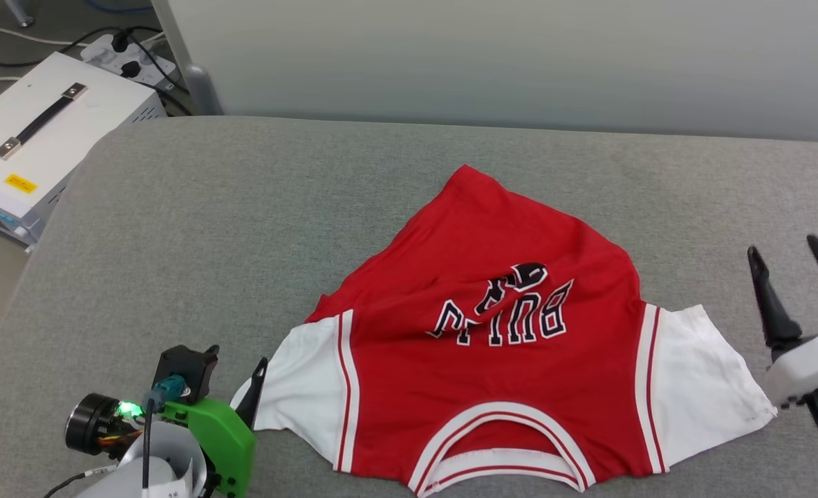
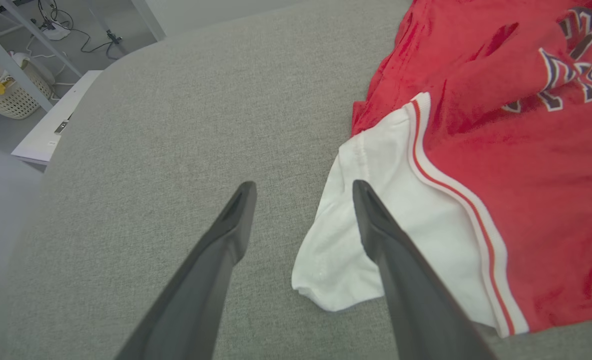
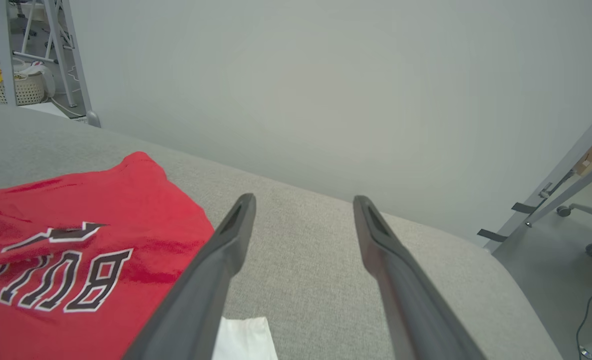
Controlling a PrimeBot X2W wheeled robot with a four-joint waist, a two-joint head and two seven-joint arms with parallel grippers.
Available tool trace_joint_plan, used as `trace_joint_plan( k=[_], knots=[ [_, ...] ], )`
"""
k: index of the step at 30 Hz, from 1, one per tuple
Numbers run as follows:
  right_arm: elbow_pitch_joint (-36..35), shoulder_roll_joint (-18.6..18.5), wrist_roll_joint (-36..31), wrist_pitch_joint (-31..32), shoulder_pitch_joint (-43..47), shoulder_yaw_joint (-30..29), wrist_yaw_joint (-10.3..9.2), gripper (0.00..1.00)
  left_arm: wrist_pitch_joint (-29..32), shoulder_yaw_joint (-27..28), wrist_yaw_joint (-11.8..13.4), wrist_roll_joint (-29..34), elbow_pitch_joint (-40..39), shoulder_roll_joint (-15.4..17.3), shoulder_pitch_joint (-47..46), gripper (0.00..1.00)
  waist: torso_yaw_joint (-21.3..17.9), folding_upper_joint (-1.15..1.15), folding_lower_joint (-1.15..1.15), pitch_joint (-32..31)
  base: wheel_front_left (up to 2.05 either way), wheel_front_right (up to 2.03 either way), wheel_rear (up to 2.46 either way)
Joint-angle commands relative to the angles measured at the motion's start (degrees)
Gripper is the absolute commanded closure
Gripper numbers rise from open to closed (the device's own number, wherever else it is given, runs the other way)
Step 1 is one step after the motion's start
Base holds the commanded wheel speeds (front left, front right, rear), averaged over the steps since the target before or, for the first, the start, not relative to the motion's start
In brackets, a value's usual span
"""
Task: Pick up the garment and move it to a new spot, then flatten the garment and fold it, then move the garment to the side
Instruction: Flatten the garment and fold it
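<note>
the garment (image 1: 491,360) lies on the grey padded counter (image 1: 243,207), collar at the near edge and white sleeves out to left and right. its far half is rumpled, with a crease across the lettering, so i judge the flattening step is in hand. the left tool (image 2: 302,186) is spread astride the left sleeve's edge, pinching nothing, and the right tool (image 1: 782,247) is spread too, just right of the other sleeve; next, each would need to take a far hem corner and draw the cloth taut before any fold.
</note>
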Motion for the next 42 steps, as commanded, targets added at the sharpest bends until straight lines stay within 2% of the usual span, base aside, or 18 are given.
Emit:
trace_joint_plan(
  k=[1, 6, 10, 14, 17, 24, 28, 30, 35, 42],
  knots=[
    [-1.5, -0.9, 0.5, 0.7, -2.5, 0.1, -0.05, 0.0, -2.0, 0.8, 1.8, 0.7, -1.2, -0.6, 1.3, 0.0, 1.1, 0.36, 0.0, -0.1, 0.0, 0.0, 0.0],
    [-5.0, -4.0, 2.1, 4.3, -9.7, 2.6, -0.05, 0.0, -6.4, 3.0, 7.3, 2.9, -5.7, -2.4, 2.4, 0.0, 2.7, 0.36, 0.0, 1.1, 0.0, 0.0, 0.0],
    [-5.2, -6.8, 5.7, 8.6, -17.3, 8.2, -0.05, 0.0, -8.1, 5.4, 10.7, 5.8, -8.3, -4.3, 2.7, 0.0, 3.9, 0.36, 0.0, 2.9, 0.0, 0.0, 0.0],
    [-3.0, -9.8, 10.4, 14.2, -24.4, 16.5, -0.05, 0.0, -8.5, 8.6, 12.8, 9.5, -10.2, -6.7, 2.9, 0.0, 5.1, 0.36, 0.0, 4.8, 0.0, 0.0, 0.0],
    [-0.5, -12.2, 14.8, 20.4, -29.5, 24.2, -0.05, 0.0, -8.5, 12.2, 13.0, 13.3, -11.4, -8.9, 3.5, 0.0, 5.9, 0.36, 0.0, 6.3, 0.0, 0.0, 0.0],
    [6.4, -17.2, 26.7, 40.3, -41.9, 41.6, -0.05, 0.0, -8.5, 20.0, 11.1, 20.9, -13.1, -14.6, 6.2, 0.0, 7.3, 0.36, 0.0, 10.7, 0.0, 0.0, 0.0],
    [10.4, -18.6, 31.3, 51.4, -47.8, 47.4, -0.05, 0.0, -8.5, 23.9, 9.0, 25.0, -14.3, -18.1, 6.5, 0.0, 8.8, 0.36, 0.0, 14.2, 0.0, 0.0, 0.0],
    [12.2, -18.7, 32.9, 54.9, -50.1, 49.1, -0.05, 0.0, -8.5, 25.7, 7.8, 26.8, -14.8, -19.7, 6.4, 0.0, 9.5, 0.36, 0.0, 15.9, 0.0, 0.0, 0.0],
    [16.5, -18.2, 33.2, 58.5, -54.5, 53.2, -0.05, 0.0, -8.5, 29.6, 4.5, 30.6, -15.4, -23.8, 6.1, 0.0, 10.9, 0.36, 0.0, 19.6, 0.0, 0.0, 0.0],
    [22.4, -16.6, 35.0, 56.1, -52.4, 59.0, -0.05, 0.0, -8.5, 34.2, -0.3, 34.7, -14.3, -29.3, 5.8, 0.0, 12.7, 0.36, 0.0, 21.9, 0.0, 0.0, 0.0]
  ],
)
